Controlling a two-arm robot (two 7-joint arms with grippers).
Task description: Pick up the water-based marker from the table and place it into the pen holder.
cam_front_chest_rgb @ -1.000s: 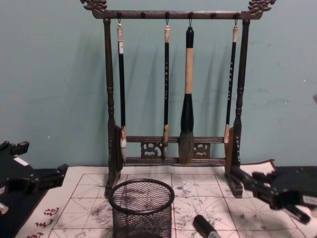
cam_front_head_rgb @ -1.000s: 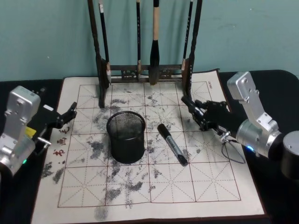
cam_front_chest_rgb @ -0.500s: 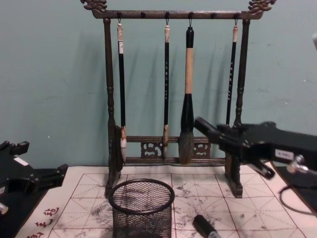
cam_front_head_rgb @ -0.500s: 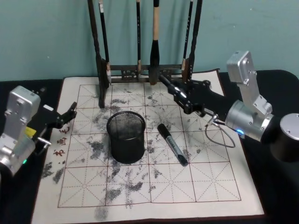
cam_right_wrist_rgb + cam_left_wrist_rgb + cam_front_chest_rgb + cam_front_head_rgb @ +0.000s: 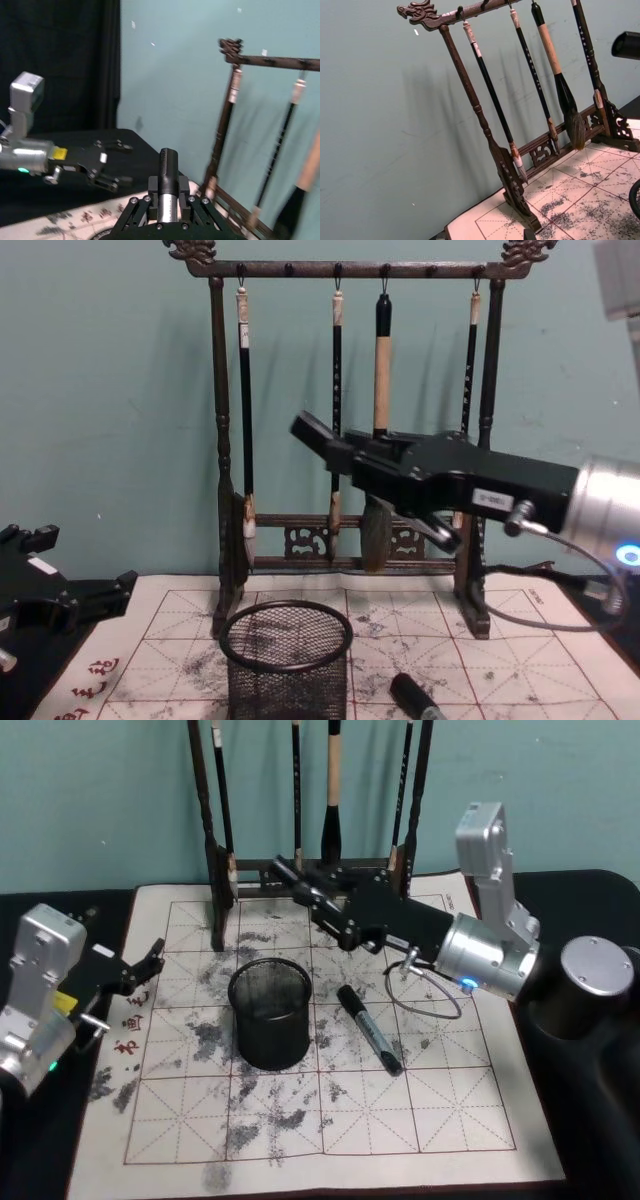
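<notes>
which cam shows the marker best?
Head view: the whole marker lies on the mat, right of the pen holder. Chest view catches just one end at its bottom edge. Wrist views face the brush rack.

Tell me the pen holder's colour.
The pen holder is black wire mesh with a thick black rim, best seen in the head view.

Lighting is moderate and even, diffused from above and in front, with no hard hotspots. In the chest view, wide soft shadows of the brush rack (image 5: 218, 440) and its hanging brushes (image 5: 381, 390) are thrown onto the teal wall (image 5: 100, 390) beside them. The same is seen in the left wrist view. In the head view, mild glare is picked up on the silver wrist housing (image 5: 487, 955), where a blue LED (image 5: 468, 983) is lit. The black backdrop (image 5: 60, 50) is left almost featureless at the upper left of the right wrist view.
</notes>
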